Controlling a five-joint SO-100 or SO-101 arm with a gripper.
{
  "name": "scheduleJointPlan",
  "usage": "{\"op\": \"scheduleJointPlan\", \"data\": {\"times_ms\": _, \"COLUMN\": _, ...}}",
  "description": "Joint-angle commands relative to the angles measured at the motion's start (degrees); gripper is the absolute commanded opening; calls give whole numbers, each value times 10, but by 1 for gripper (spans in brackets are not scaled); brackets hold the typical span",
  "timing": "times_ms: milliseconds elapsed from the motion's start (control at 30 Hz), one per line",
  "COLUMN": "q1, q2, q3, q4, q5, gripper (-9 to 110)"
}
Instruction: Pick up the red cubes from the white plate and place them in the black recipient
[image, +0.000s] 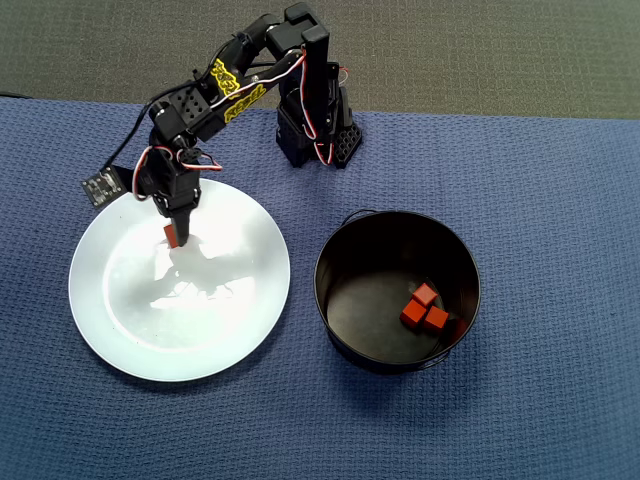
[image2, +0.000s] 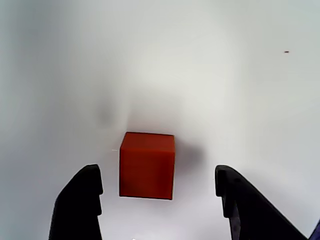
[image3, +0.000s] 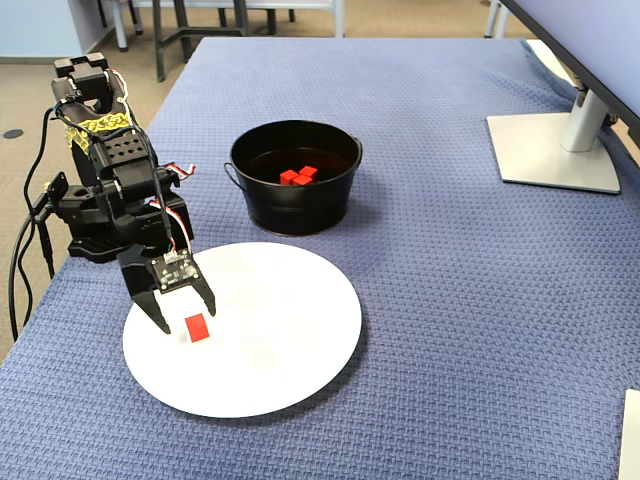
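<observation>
Your black two-finger gripper (image3: 185, 320) hangs low over the large round glossy white plate (image3: 290, 340), spread wide and holding nothing; one small matte red cube (image2: 147, 165) sits on the plate between its fingers, touching neither; three more red cubes (image: 424, 308) lie in the deep black metal pot (image: 340, 300) beside the plate on the blue-cloth bench (image3: 450, 250).

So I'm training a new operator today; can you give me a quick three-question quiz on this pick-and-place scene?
1. How many red cubes lie in the black pot?
2. True or false: the end effector is shut on the cube on the white plate.
3. Where does the last cube sit? A) between the open fingers B) beside the pot C) on the cloth

Key: 1) three; 2) false, it is open; 3) A
</observation>
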Motion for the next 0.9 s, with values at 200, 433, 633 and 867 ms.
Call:
{"op": "scheduleJointPlan", "data": {"times_ms": 200, "q1": -40, "q2": 29, "q3": 39, "q4": -50, "q5": 45, "gripper": 18}}
{"op": "scheduleJointPlan", "data": {"times_ms": 433, "q1": -52, "q2": 32, "q3": 40, "q4": -51, "q5": 58, "gripper": 11}}
{"op": "scheduleJointPlan", "data": {"times_ms": 633, "q1": -48, "q2": 30, "q3": 20, "q4": -43, "q5": 54, "gripper": 11}}
{"op": "scheduleJointPlan", "data": {"times_ms": 867, "q1": -34, "q2": 25, "q3": 3, "q4": -41, "q5": 32, "gripper": 17}}
